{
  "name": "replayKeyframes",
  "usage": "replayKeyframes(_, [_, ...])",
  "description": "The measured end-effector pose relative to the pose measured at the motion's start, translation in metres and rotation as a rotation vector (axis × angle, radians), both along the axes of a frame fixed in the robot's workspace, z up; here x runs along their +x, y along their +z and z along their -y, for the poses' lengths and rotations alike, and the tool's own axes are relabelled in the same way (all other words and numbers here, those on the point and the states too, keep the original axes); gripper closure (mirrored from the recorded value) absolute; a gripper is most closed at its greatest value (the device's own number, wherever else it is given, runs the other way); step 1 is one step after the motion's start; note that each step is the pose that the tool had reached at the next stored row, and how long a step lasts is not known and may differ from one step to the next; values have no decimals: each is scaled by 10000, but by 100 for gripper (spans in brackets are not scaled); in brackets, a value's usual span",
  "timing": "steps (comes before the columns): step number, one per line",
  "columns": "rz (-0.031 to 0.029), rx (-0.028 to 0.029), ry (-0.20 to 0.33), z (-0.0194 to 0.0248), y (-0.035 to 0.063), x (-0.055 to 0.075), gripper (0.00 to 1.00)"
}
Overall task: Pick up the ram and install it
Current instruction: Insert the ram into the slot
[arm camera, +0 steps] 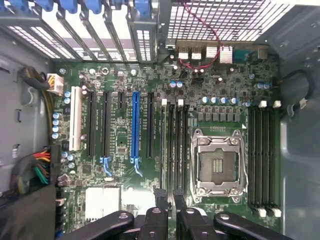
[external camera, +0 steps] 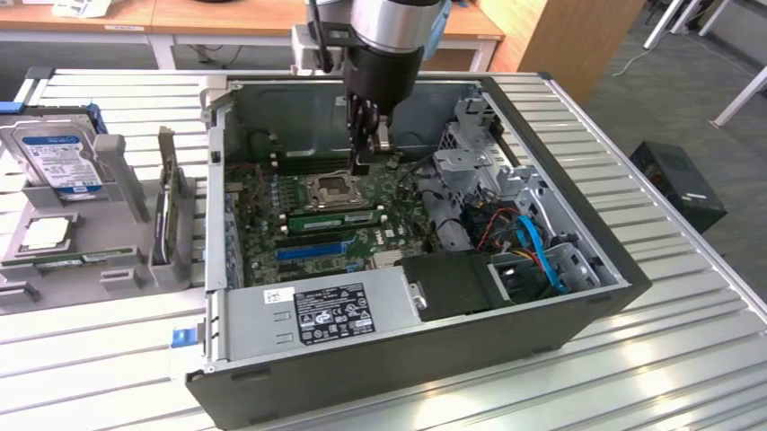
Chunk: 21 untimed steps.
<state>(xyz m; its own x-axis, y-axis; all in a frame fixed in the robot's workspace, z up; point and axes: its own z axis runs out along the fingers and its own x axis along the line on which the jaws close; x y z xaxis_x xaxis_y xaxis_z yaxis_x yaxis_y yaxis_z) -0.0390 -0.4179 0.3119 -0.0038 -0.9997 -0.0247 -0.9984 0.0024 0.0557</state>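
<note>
A slatted metal bench (external camera: 671, 359) carries an open computer case (external camera: 599, 310), with wooden desks and grey floor beyond. The ram (external camera: 336, 218) stands on edge in a motherboard slot just beside the CPU socket (external camera: 332, 190), its long axis parallel to the case's near wall. The gripper (external camera: 365, 167) (arm camera: 169, 193) hangs above it, its jaws slightly apart and empty. A grey parts holder crowds the exterior view's left.
</note>
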Motion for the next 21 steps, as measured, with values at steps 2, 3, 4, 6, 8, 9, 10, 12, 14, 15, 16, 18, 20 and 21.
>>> replayKeyframes(2, [0,0,0,0,50,1,81])
replayKeyframes(3, [0,-1,0,0,76,1,81])
replayKeyframes(4, [-1,-1,0,0,99,1,81])
replayKeyframes(6, [-1,-1,0,0,145,1,81])
replayKeyframes(8, [0,0,0,0,190,1,81])
replayKeyframes(9, [0,-1,-1,0,213,1,81])
replayKeyframes(10, [0,-1,0,0,234,2,81])
replayKeyframes(12, [0,-1,0,0,274,2,81])
replayKeyframes(14, [0,0,0,0,306,2,81])
replayKeyframes(15, [0,0,0,0,310,2,81])
replayKeyframes(16, [2,4,-1,0,310,2,81])
replayKeyframes(18, [0,0,0,0,318,2,81])
replayKeyframes(20, [0,1,0,0,318,2,81])
replayKeyframes(21, [0,-1,0,0,318,2,81])
